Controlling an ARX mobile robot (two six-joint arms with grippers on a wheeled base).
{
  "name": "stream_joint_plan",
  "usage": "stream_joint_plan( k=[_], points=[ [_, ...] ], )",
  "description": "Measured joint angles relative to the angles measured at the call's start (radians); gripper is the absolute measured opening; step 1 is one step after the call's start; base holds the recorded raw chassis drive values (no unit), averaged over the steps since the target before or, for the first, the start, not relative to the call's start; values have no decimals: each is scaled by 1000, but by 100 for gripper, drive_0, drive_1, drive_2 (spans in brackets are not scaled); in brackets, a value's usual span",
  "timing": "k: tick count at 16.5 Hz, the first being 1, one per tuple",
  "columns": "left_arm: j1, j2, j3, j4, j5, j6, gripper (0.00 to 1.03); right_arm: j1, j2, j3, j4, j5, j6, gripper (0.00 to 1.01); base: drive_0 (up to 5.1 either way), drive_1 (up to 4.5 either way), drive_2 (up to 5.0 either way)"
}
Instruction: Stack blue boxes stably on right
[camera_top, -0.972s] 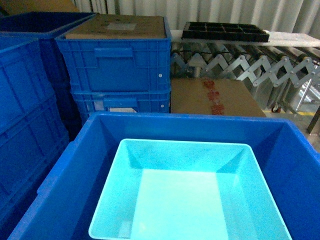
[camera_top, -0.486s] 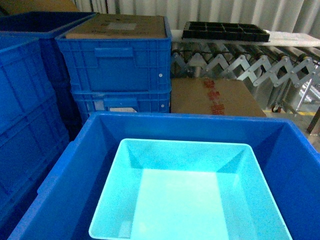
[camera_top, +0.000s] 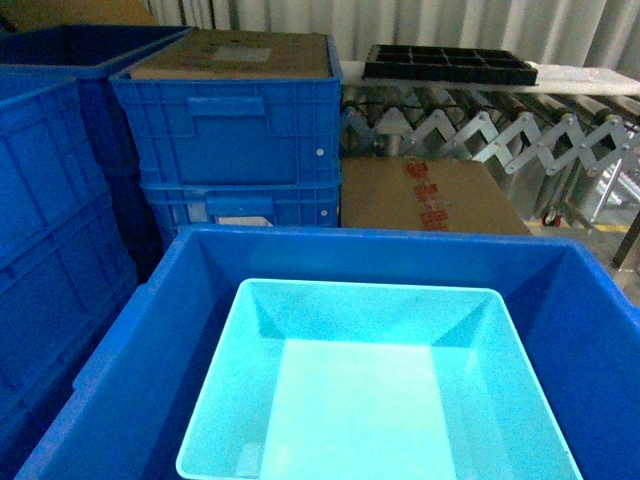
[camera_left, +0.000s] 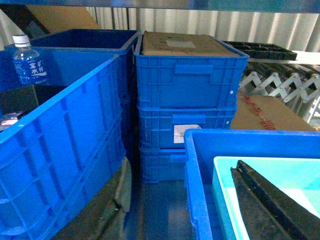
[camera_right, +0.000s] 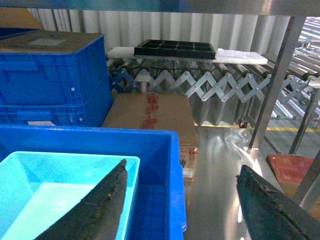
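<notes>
One of the blue boxes (camera_top: 360, 400), a light turquoise tub, sits empty inside a large dark blue crate (camera_top: 180, 330). No gripper shows in the head view. In the left wrist view my left gripper (camera_left: 182, 167) is open and straddles the crate's left wall (camera_left: 192, 165). Its right finger (camera_left: 265, 205) hangs over the turquoise tub (camera_left: 300, 175). In the right wrist view my right gripper (camera_right: 182, 167) is open across the crate's right wall (camera_right: 155, 165). Its left finger (camera_right: 100, 205) is over the tub (camera_right: 45, 185), and its right finger (camera_right: 270, 205) is outside the crate.
Stacked dark blue ribbed crates (camera_top: 230, 130) stand behind, with more at the left (camera_top: 50, 200). A cardboard box (camera_top: 430, 195) lies under a roller conveyor (camera_top: 490, 130) that carries a black tray (camera_top: 450, 62). A water bottle (camera_left: 27, 62), a metal post (camera_right: 272, 80) and a red box (camera_right: 287, 167) are nearby.
</notes>
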Motion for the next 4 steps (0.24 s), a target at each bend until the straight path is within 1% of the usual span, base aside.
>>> stream_joint_plan(
  k=[1,2,4],
  points=[
    [0,0,0,0,0,0,86,0,0,0,0,0,0,87,0,0,0],
    [0,0,0,0,0,0,97,0,0,0,0,0,0,97,0,0,0],
    [0,0,0,0,0,0,98,0,0,0,0,0,0,98,0,0,0]
  ],
)
